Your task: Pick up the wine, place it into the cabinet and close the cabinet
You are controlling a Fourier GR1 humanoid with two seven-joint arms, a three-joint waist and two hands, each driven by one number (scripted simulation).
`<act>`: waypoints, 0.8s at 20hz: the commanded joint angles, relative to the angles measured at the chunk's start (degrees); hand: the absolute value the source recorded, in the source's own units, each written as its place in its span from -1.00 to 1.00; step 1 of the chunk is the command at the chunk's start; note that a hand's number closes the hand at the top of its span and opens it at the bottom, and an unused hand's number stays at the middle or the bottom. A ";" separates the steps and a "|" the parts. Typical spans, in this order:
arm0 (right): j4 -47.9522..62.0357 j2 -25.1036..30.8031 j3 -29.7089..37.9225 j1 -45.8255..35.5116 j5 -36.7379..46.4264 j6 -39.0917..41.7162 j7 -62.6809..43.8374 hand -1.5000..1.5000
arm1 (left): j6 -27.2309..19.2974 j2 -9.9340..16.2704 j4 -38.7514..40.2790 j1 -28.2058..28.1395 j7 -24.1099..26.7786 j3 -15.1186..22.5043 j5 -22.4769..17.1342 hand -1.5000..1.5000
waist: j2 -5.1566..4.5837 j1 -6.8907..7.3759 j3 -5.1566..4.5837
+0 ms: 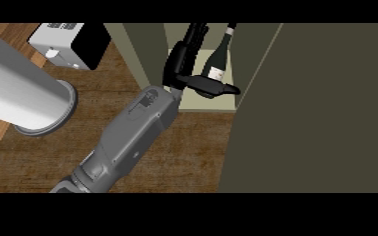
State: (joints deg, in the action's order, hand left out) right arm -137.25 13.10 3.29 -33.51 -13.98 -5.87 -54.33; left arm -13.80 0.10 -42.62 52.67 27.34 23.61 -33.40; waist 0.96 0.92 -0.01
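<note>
- The dark glass wine bottle w/ a white label stands inside the olive-green cabinet, on its pale shelf.
- The bottle's neck points up toward the top of the view, w/ a white band near the tip.
- One grey forearm comes in from the bottom edge & reaches up to the cabinet opening.
- At its end is a black hand. I can't tell which hand it is, left or right.
- The hand is by the bottle's left side. Its fingers go up along the left of the bottle & its thumb sticks out to the right, under the label.
- Thumb & fingers look spread, not curled round the bottle. Can't tell if they touch it.
- The big olive-green cabinet door is open. It fills the right side of the view.
- The brown wooden worktop lies under the arm.
- A big shiny grey metal tube w/ a round flange sits at the left.
- A white & black box is at the top left on the worktop.
</note>
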 commanded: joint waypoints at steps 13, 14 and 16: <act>-3.78 1.48 -2.55 -3.96 1.85 -3.19 -4.59 -1.00 | -30.05 -0.02 -44.50 -23.14 -9.70 21.70 0.72 -1.00 | -0.31 -0.88 -0.06; -5.82 0.50 -3.35 0.12 2.81 -3.01 -3.07 -1.00 | -27.20 1.12 -46.24 -27.12 -8.70 19.71 3.08 -1.00 | -0.46 -0.50 -0.02; -3.26 0.57 -2.73 -0.42 2.72 -2.46 -1.00 -1.00 | -28.58 0.67 -48.87 -28.76 -9.95 21.42 4.70 -1.00 | -0.66 -0.60 -0.01</act>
State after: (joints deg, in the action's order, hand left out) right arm -137.50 14.11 1.48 -35.43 -12.60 -7.60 -54.87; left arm -40.56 1.29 -83.59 28.72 17.88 42.43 -30.60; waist 0.34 0.38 0.05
